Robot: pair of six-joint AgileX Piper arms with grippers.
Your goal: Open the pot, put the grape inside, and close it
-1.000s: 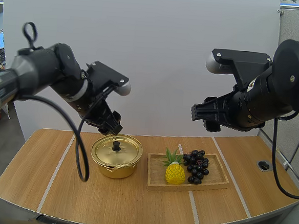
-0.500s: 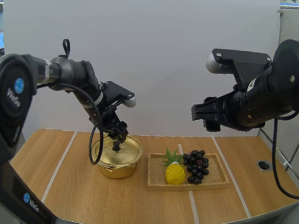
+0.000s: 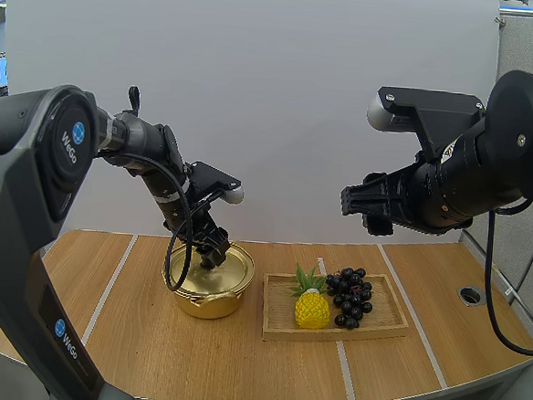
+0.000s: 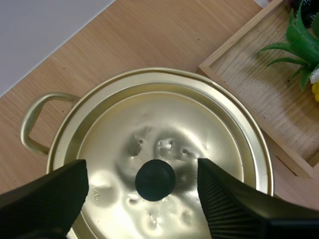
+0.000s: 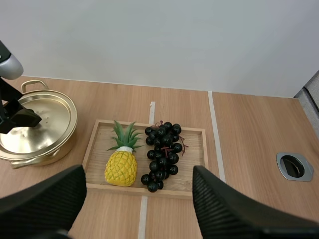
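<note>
Now, your left jaws: apart — one on either side of the knob (image 4: pixel 155 179) on the pot lid (image 4: pixel 164 139).
Your right jaws: apart — high over the tray (image 5: pixel 194 154).
Grapes (image 5: pixel 162 155): in the tray.

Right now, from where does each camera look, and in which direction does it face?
High view: behind and above the arm bases, facing forward and down over the table; left arm and right arm show.
Left wrist view: on the left arm, straight down on the lid; open left fingers flank its knob.
Right wrist view: on the right arm, down at the tray; open right fingers show.
Shared: all see pot and tray.
</note>
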